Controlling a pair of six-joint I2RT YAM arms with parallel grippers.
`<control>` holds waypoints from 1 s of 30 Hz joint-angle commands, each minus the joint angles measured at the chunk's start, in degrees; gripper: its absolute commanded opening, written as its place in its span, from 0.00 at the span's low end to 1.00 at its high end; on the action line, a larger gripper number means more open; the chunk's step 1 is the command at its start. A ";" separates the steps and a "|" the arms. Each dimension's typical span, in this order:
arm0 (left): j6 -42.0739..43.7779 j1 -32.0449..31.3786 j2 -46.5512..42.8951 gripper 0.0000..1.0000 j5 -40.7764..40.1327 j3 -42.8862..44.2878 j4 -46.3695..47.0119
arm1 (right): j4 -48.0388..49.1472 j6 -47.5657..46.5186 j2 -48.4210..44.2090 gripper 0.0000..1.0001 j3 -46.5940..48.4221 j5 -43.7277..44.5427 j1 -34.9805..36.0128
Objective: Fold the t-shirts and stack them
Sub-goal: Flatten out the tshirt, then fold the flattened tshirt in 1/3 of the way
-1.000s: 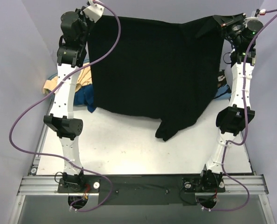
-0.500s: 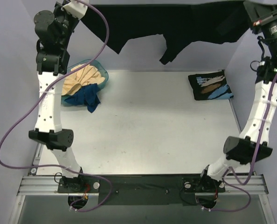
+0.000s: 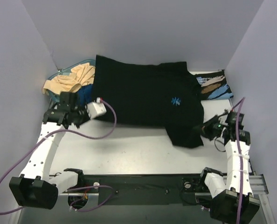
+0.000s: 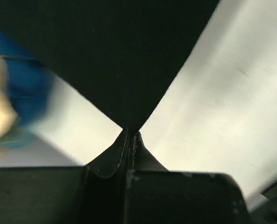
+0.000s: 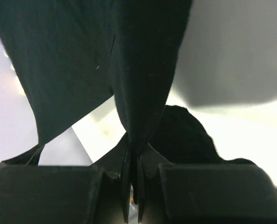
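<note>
A plain black t-shirt (image 3: 143, 98) with a small blue mark is held spread in the air over the back and middle of the table. My left gripper (image 3: 93, 116) is shut on its near left corner, well above the table. The pinched cloth (image 4: 120, 56) fans out from the closed tips (image 4: 130, 134). My right gripper (image 3: 200, 129) is shut on the shirt's near right edge, and cloth (image 5: 143, 70) hangs between its closed tips (image 5: 134, 150). A folded black printed t-shirt (image 3: 213, 84) lies at the back right. Beige (image 3: 71, 79) and dark blue (image 3: 85, 91) shirts are heaped at the back left.
A teal plastic basin (image 3: 80, 61) at the back left corner holds the beige and blue shirts. Lilac walls close in the back and both sides. The metal rail with both arm bases (image 3: 143, 184) runs along the near edge. A purple cable (image 3: 108, 126) loops off the left wrist.
The black shirt was held up high between both raised grippers. Both arms have come down and toward the near edge, and the shirt is now held spread in the air over the table.
</note>
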 commanded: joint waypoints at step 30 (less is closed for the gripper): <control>0.46 -5.76 -10.21 0.00 -0.61 -25.55 -12.27 | -22.80 -7.55 5.44 0.32 -14.84 19.61 7.12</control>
